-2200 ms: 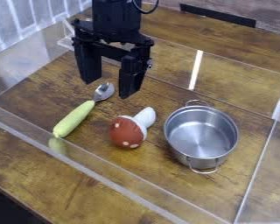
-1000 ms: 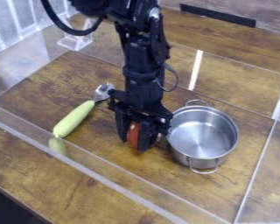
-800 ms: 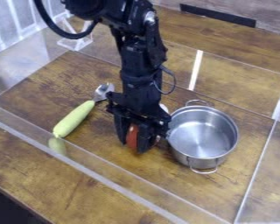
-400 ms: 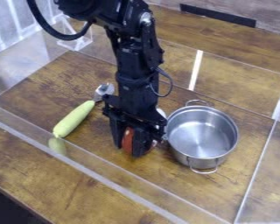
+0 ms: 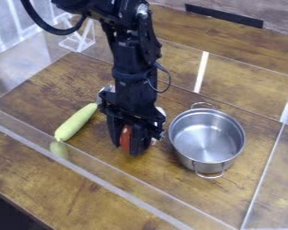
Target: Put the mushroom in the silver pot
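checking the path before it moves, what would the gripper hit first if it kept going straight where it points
The mushroom, most likely: it shows right between the downward-pointing fingers of the gripper. The tabletop would come next, though depth is unclear here.

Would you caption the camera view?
Black tool around red-brown-capped toy mushroom, left of round shiny steel pot.

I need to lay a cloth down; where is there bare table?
Bare wood lies front-left, nearer than the spoon, and behind the pot. It's crowded between spoon and pot, where the gripper grips the mushroom.
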### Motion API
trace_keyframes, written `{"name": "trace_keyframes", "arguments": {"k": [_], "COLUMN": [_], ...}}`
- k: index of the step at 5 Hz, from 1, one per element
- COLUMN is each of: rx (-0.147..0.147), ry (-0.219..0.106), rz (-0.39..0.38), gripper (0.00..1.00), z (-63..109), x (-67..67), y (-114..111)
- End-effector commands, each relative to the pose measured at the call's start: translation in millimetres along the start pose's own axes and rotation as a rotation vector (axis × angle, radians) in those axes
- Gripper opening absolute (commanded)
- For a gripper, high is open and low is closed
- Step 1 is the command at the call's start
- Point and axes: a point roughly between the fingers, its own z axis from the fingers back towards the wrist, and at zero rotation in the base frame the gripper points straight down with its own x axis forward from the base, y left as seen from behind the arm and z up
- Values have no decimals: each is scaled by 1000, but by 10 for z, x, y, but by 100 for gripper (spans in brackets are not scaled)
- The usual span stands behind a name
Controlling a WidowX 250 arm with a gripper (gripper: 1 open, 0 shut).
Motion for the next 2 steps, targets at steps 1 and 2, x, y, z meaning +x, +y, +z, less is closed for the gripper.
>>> {"name": "trace_keyframes", "arguments": {"k": [1,2], "rx": [6,2], "ry": [-83,-89], "rz": [-9,3], "gripper": [0,0], "z": [144,203], "x": [143,196], "y": [41,82]}}
